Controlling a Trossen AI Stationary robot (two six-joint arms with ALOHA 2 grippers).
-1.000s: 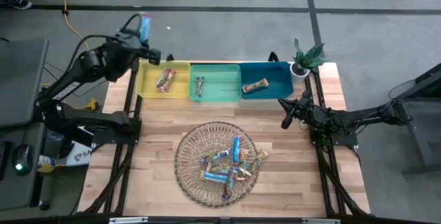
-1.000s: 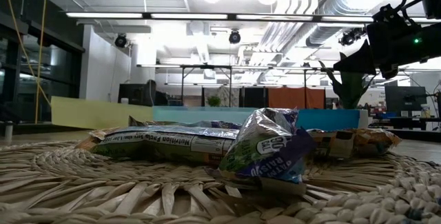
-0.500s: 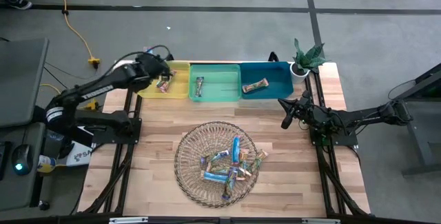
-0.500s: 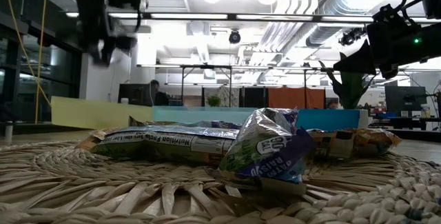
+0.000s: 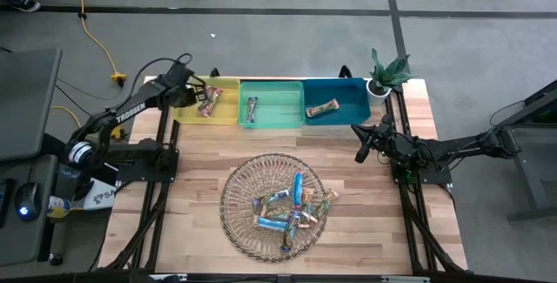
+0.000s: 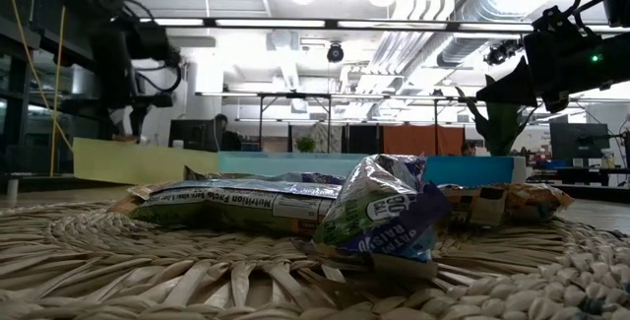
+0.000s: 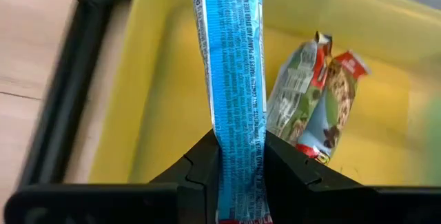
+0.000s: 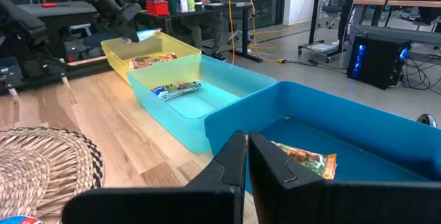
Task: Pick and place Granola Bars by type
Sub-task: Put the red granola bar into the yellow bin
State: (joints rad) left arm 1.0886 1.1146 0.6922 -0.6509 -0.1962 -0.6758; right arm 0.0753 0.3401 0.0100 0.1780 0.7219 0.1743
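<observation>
My left gripper (image 5: 188, 92) is over the left end of the yellow bin (image 5: 228, 114), shut on a blue granola bar (image 7: 234, 58). Two red-and-green bars lie together on the yellow bin's floor. The green bin (image 5: 283, 117) holds one bar (image 5: 251, 109), and the teal bin (image 5: 352, 113) holds an orange one (image 5: 322, 108). Several more bars (image 5: 283, 209) lie heaped on the wicker plate (image 5: 235, 198). My right gripper (image 5: 360, 150) waits shut above the table's right side, in front of the teal bin. My left gripper pinches the blue bar between its two fingers (image 7: 282, 165), near one end (image 7: 240, 182). The fingers come slanting down from the table's left and lie across the bar. The rest of the bar sticks out from the fingers over the yellow bin's floor, lifted clear.
The three bins stand side by side along the table's far edge. A small potted plant (image 5: 383, 76) sits at the far right corner beside the teal bin. Bare wood lies between the bins and the wicker plate. A person sits in the room beyond the table (image 6: 219, 128).
My left arm has swung down from high beyond the table's far left corner to the yellow bin, carrying the blue bar. It now stands low over the bin's left end. The right arm has kept still.
</observation>
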